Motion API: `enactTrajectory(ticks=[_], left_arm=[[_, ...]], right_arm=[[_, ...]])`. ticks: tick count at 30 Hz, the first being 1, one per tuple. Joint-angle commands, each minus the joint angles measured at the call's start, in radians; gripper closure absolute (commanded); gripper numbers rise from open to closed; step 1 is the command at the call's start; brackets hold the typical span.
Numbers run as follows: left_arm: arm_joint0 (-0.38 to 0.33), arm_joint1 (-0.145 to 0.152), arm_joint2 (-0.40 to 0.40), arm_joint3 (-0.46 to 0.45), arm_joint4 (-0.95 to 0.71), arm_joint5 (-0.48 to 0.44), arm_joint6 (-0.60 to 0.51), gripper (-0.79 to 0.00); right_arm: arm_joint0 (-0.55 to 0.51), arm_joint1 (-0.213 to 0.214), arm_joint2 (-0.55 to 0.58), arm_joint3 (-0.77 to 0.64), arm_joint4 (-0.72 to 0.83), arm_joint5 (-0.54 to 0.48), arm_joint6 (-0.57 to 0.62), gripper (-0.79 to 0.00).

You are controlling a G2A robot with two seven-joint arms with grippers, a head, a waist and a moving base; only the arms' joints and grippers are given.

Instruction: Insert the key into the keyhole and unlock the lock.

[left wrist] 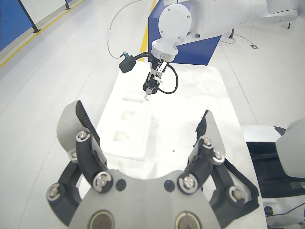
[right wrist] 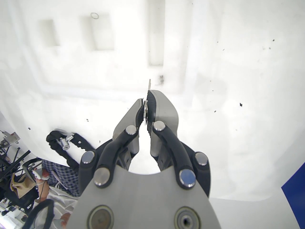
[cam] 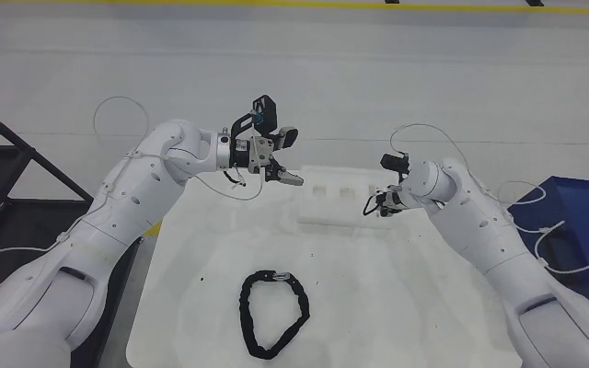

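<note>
A black chain lock (cam: 273,312) lies in a loop near the table's front edge; its silver cylinder (right wrist: 65,142) with the keyhole shows in the right wrist view. My right gripper (right wrist: 145,104) is shut on a small silver key (right wrist: 149,86), whose blade sticks out past the fingertips, just above the white foam tray (cam: 322,213) near its long slot (right wrist: 156,24). From the left wrist view the same gripper (left wrist: 149,92) hangs over the tray's far end. My left gripper (left wrist: 143,125) is open, holds nothing, and hovers above the tray's other end (cam: 285,156).
The foam tray has several rectangular pockets; one holds a small metal ring (right wrist: 94,15). A blue cabinet (left wrist: 183,46) stands to the right of the table. A black frame (cam: 28,166) stands left of the white table (cam: 414,304).
</note>
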Motion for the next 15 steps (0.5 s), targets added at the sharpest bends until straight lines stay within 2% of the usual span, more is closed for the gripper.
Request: enactTrajectory(ticks=[1, 8, 15], left_arm=[[0.0, 0.0, 0.0, 0.0, 0.0, 0.0, 0.0, -0.785], [0.0, 0.0, 0.0, 0.0, 0.0, 0.0, 0.0, -0.785], [0.0, 0.0, 0.0, 0.0, 0.0, 0.0, 0.0, -0.785]], right_arm=[[-0.02, 0.015, 0.038, -0.056, 0.016, -0.016, 0.007, 0.0], [-0.153, 0.086, 0.222, -0.321, 0.035, -0.046, 0.039, 0.0], [-0.312, 0.136, 0.414, -0.536, 0.157, -0.159, 0.089, 0.0]])
